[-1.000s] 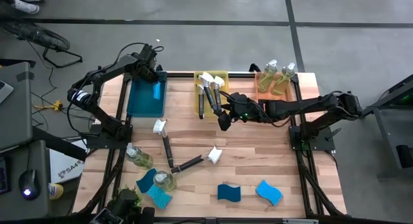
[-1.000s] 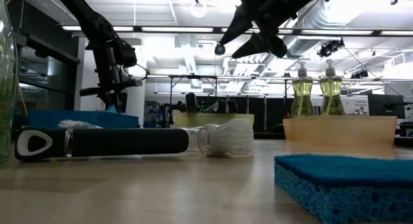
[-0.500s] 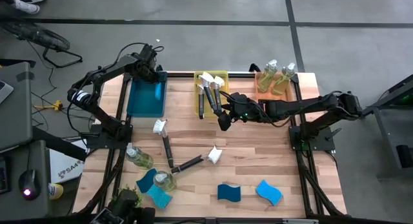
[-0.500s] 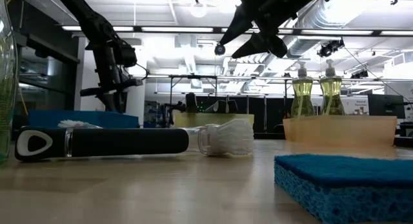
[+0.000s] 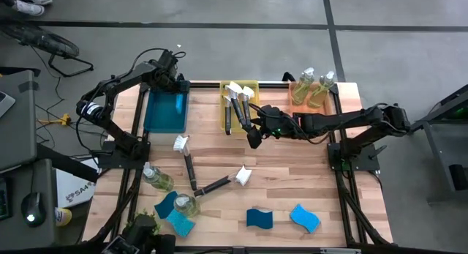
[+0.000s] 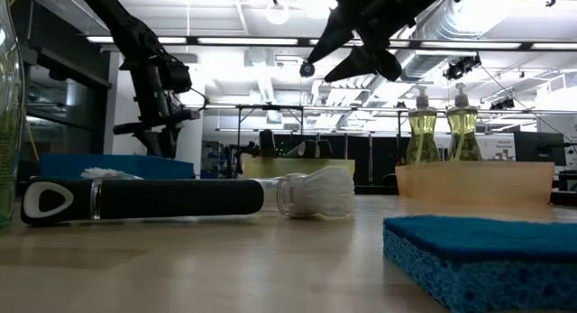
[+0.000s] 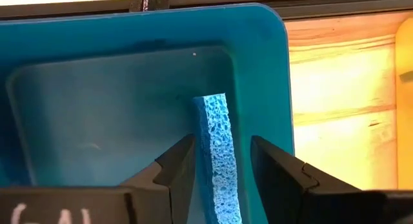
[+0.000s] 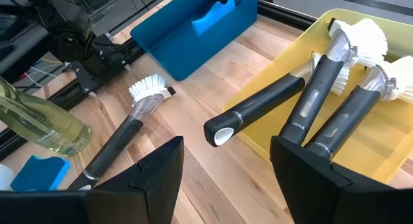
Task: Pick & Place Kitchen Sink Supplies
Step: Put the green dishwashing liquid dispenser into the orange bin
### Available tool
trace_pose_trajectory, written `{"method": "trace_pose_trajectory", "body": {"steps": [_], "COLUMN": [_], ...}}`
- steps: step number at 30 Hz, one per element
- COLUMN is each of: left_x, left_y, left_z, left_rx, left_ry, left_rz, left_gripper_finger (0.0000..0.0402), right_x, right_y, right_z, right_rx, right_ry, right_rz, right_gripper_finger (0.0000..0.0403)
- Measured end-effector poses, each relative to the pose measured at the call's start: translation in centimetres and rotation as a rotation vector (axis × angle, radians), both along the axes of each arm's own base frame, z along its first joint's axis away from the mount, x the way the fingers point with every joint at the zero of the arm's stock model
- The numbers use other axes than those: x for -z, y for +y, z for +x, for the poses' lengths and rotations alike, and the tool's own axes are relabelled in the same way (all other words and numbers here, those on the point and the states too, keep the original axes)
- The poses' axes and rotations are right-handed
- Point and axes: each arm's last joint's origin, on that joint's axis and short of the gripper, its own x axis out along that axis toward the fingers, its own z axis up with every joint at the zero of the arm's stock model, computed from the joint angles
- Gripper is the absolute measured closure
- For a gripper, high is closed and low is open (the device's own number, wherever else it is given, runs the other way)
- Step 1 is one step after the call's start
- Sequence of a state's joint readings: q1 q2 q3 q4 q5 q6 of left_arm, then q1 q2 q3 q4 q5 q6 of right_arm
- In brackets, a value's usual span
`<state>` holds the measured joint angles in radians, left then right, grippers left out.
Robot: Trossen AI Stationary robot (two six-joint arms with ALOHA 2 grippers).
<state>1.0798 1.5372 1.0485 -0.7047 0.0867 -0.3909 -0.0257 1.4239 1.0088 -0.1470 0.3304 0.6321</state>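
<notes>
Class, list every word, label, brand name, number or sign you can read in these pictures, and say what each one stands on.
Left gripper: pale marks on its housing, cut off by the picture's edge, unreadable.
White sheet beside the table: dark print, too small to read.
Bottles, brushes, sponges, bins: no text visible.

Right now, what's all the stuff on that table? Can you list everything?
Sponges: five, blue; one standing in the blue tray, four loose on the table.
Brushes: five, black handles, white heads; three in the yellow tray, two loose.
Bottles: four, yellow-green; two in the orange tray, two loose.
Plant: one, green; table corner.
Left gripper: open, around the tray's sponge.
Right gripper: open, empty, beside the yellow tray.
</notes>
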Motion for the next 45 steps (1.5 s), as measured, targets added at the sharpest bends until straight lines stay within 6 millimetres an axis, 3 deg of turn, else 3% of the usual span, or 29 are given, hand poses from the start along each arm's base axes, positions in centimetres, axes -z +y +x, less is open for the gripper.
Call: {"method": "trace_pose_trajectory", "body": {"steps": [14,25,37,45], "left_x": [-0.4,-4.0,-9.9,-12.5], "left_y": [-0.1,-1.5,-5.9,-10.0], "left_z": [-0.1,-0.8,-2.7,-2.2], "left_rx": [0.012,0.049,0.101,0.219], "left_ry": [0.002,-0.065,-0.259,-0.343], "left_rz": [0.028,0.169,0.347,0.449], "left_gripper_finger": [0.0256,0.0256,0.0256,0.0257], "right_x": [0.3,0.3,0.1,-1.7], "right_y": [0.0,0.1,0.2,0.3], "right_z": [-0.2,-0.2,-0.3,-1.6], "right_rx": [0.009,-0.001,-0.050,-0.090], "right_ry": [0.032,0.028,0.021,-0.012], "right_rz": [0.024,0.032,0.057,-0.002], "right_gripper_finger": [0.0178,0.0178,0.0178,0.0178]}}
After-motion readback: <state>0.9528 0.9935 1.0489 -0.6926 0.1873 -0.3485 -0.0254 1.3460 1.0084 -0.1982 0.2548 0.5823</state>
